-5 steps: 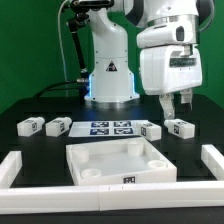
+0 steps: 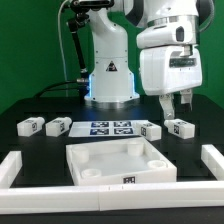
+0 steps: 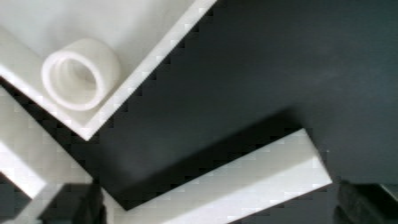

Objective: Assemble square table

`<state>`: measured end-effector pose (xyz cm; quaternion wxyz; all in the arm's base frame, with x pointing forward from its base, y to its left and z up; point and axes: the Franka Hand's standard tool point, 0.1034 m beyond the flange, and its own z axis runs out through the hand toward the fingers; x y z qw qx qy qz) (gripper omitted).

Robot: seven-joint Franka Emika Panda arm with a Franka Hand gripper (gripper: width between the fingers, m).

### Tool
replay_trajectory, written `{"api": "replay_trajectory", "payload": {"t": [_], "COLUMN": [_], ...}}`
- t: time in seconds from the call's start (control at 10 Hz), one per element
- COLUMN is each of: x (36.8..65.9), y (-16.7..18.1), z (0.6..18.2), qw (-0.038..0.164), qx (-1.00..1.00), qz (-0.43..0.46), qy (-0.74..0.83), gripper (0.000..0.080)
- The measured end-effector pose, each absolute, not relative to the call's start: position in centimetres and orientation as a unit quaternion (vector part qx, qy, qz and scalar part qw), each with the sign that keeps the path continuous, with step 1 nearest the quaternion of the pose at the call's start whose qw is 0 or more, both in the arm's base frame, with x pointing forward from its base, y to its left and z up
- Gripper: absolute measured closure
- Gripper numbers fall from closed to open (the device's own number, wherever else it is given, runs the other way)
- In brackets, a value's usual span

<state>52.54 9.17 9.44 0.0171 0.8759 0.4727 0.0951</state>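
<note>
The white square table top lies tray-side up at the front middle of the black table, with round sockets in its corners. Four small white tagged legs lie behind it: two at the exterior view's left and two at its right. My gripper hangs open and empty above the two right-hand legs, clear of them. In the wrist view one corner of the top with its round socket shows, and my dark fingertips stand apart at the frame's edge.
The marker board lies between the leg pairs, in front of the robot base. White barrier strips run along the left, front and right; one strip shows in the wrist view.
</note>
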Motion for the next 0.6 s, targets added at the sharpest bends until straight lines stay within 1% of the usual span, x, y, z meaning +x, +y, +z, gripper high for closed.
{"api": "replay_trajectory", "payload": {"t": [0.2,0.3,0.5,0.6], "x": [50.4,49.6,49.2,49.3], "y": [6.5,5.5,4.0,4.1], "z": [9.6,9.7,9.5,9.5], "qw": [0.027,0.035,0.041,0.041], "qx": [0.843,0.816,0.789,0.794], "qz": [0.078,0.068,0.061,0.062], "qy": [0.531,0.573,0.611,0.604], "gripper": [0.015,0.015,0.015,0.015]}}
